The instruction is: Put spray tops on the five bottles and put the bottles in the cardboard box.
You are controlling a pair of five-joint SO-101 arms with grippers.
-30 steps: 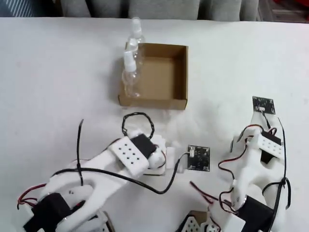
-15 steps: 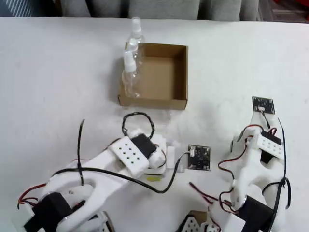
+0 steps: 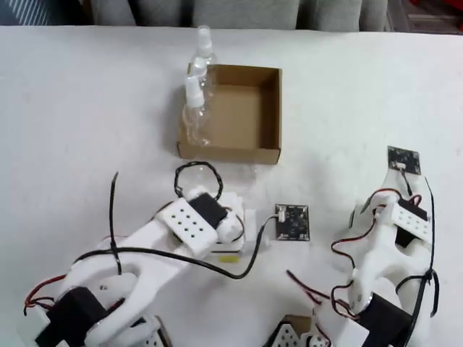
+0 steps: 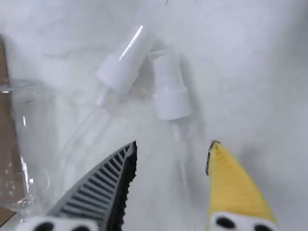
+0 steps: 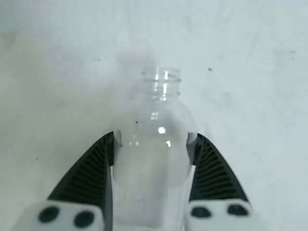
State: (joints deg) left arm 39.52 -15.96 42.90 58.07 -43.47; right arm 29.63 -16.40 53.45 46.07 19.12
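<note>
Two white spray tops (image 4: 122,65) (image 4: 169,91) lie side by side on the white table, their thin tubes trailing towards my left gripper (image 4: 173,144). It hovers open just short of them, with nothing between its grey and yellow fingers. My right gripper (image 5: 153,137) is shut on a clear bottle (image 5: 156,139) whose threaded neck is bare. The cardboard box (image 3: 242,148) stands at the table's middle back. A capped bottle (image 3: 194,108) stands upright inside its left wall, and two more capped bottles (image 3: 205,47) are at its far left corner.
The left arm (image 3: 188,228) stretches from the front left to just in front of the box. The right arm (image 3: 391,231) is folded at the front right. Part of a clear bottle (image 4: 19,159) lies by the box's brown edge (image 4: 2,62). Loose cables loop over both arms.
The left arm has moved a little away from the front edge, towards the box. The right arm has drifted slightly right and towards the front edge, still holding its bottle.
</note>
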